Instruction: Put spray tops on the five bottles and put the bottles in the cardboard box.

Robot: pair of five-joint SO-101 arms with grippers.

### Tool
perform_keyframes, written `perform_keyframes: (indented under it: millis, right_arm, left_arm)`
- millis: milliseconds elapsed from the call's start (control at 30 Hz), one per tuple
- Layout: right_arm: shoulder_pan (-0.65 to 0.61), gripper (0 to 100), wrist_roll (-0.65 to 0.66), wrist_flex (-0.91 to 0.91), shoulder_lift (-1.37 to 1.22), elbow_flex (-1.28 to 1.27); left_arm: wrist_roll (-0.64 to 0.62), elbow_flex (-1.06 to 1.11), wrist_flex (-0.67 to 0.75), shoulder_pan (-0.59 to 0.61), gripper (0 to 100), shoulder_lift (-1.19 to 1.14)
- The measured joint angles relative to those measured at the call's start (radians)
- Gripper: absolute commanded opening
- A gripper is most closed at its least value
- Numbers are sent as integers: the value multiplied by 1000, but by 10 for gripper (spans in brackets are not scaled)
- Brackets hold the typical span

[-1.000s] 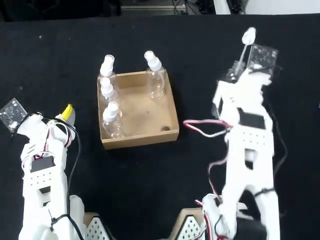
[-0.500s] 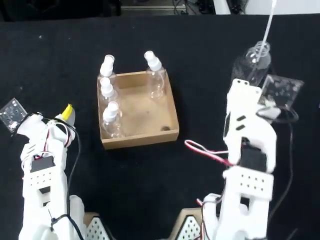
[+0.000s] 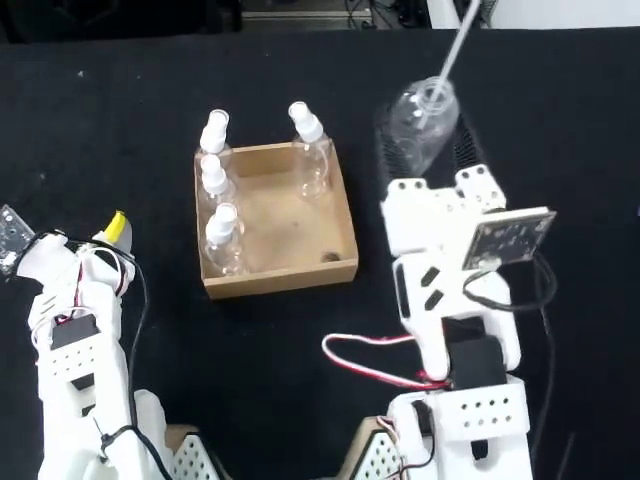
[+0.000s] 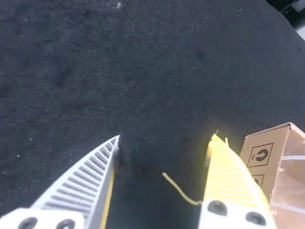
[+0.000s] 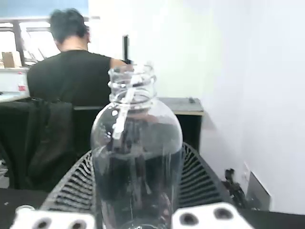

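A clear bottle (image 3: 418,128) is raised off the table and tilted, with my right gripper (image 3: 420,150) shut on its body. A thin white tube (image 3: 455,50) sticks out of its open neck and runs off the top edge of the high view. The right wrist view has the bottle (image 5: 136,157) upright between the black ribbed fingers (image 5: 200,179), the tube (image 5: 121,114) inside it. The cardboard box (image 3: 340,215) holds several bottles with white spray tops (image 3: 222,218). My left gripper (image 4: 164,138) is open over bare black cloth, left of the box's corner (image 4: 264,157).
The black table (image 3: 130,110) has free room left of the box and between the box and the right arm. Both arm bases (image 3: 375,455) stand at the front edge. Red and white cables (image 3: 365,360) loop off the right arm.
The right arm has swung left toward the box with the bottle, which now tilts toward the camera. The left arm has shifted slightly left.
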State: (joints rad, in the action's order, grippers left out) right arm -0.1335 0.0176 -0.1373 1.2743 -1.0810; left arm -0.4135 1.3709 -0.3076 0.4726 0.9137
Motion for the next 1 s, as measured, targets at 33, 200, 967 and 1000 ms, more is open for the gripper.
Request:
perform_keyframes:
  millis: [33, 200, 967, 1000]
  right_arm:
    - [-6, 10, 0, 3, 5, 0]
    - [-80, 10, 0, 61, 5, 0]
    - [-528, 10, 252, 68, 5, -199]
    - [-528, 10, 252, 66, 5, -199]
  left_arm:
    - [0, 0, 0, 0, 266, 0]
    - [0, -37, -12, 3, 266, 0]
    - [371, -1053, -887, -133, 266, 0]
    - [394, -1074, -919, -160, 266, 0]
